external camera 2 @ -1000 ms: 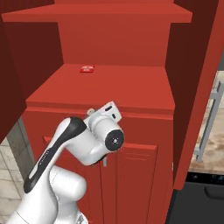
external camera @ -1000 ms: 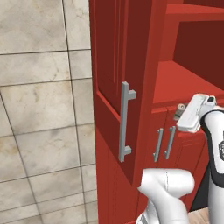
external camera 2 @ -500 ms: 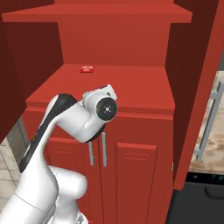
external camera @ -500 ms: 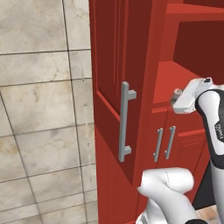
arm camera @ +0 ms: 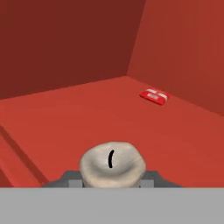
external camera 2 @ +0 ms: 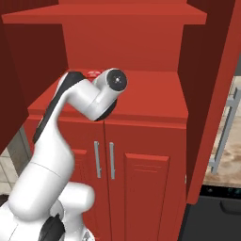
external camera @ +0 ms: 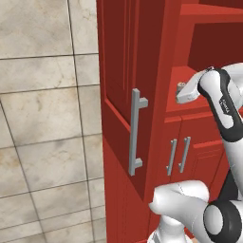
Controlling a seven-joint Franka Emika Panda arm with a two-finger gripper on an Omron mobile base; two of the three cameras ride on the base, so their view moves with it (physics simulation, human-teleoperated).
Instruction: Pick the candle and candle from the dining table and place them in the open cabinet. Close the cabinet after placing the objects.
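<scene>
In the hand view a pale candle (arm camera: 112,164) with a short black wick sits between my fingertips, and my gripper (arm camera: 112,177) is shut on it. The gripper (external camera: 180,91) hovers just above the front edge of the red inner shelf (arm camera: 87,118) of the open cabinet (external camera: 156,57), pointing into it. From the right base view my wrist (external camera 2: 115,81) covers the hand. The dining table is out of view.
A small flat red item (arm camera: 154,96) lies on the shelf near the back left corner, also seen as a red sliver (external camera 2: 92,73). The left door (external camera: 118,95) with its silver bar handle (external camera: 135,133) stands open, as does the right door (external camera 2: 207,94). Lower doors (external camera 2: 103,160) are shut.
The arm has lifted the hand from in front of the lower doors up to shelf height and swung it toward the cabinet opening, the candle still in the grip.
</scene>
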